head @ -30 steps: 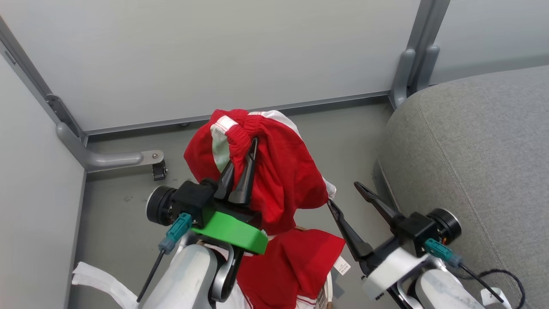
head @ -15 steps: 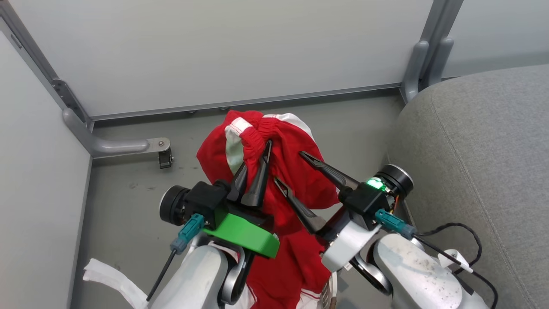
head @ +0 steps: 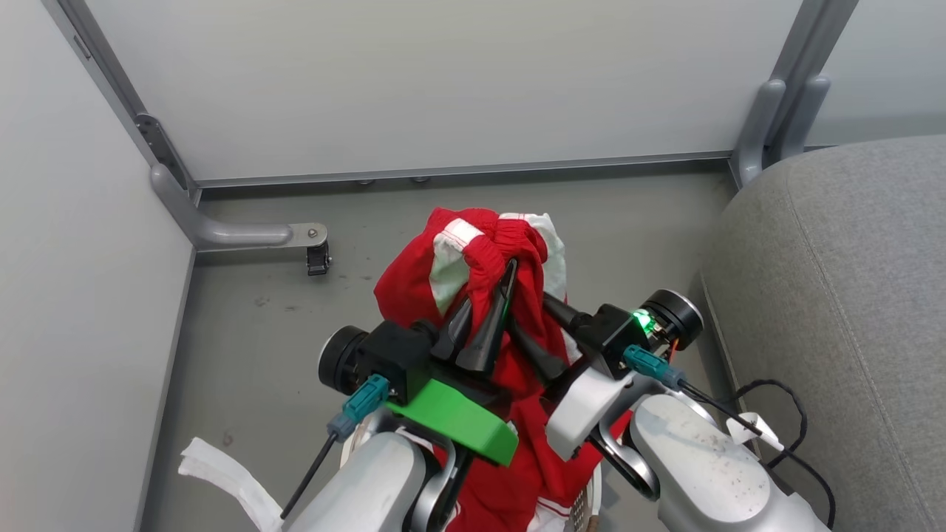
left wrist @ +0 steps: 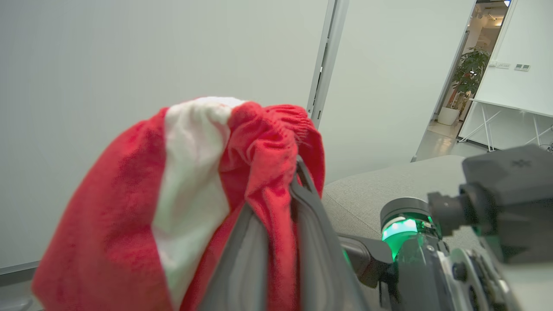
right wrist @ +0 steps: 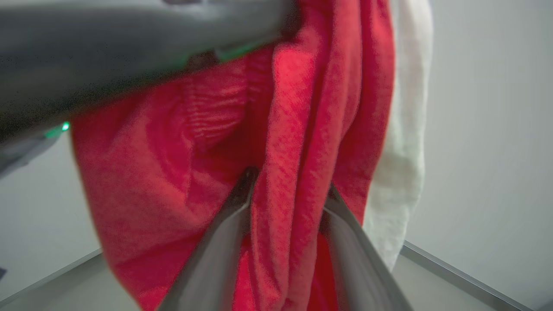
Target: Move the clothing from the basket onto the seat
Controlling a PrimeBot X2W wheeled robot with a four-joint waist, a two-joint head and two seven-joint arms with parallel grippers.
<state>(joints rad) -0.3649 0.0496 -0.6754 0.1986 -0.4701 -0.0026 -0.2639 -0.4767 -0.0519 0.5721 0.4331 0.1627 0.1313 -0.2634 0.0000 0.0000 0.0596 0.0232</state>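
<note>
Aloft, clothing (head: pixel 414 295) in left gripper (head: pixel 489 284)

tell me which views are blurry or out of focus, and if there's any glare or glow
head view: sharp throughout, soft even light, only the green status light on the right wrist glowing; left wrist view: red garment and dark fingers soft from closeness, far doorway bright; right wrist view: blurriest, garment and fingers smeared, dark unfocused bar across the top

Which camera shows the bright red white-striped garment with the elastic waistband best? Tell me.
Head view: most of the red garment shows, draped from the left gripper. Left wrist view: its pinched waistband, close up. Right wrist view: blurred folds inside the right gripper.
</note>
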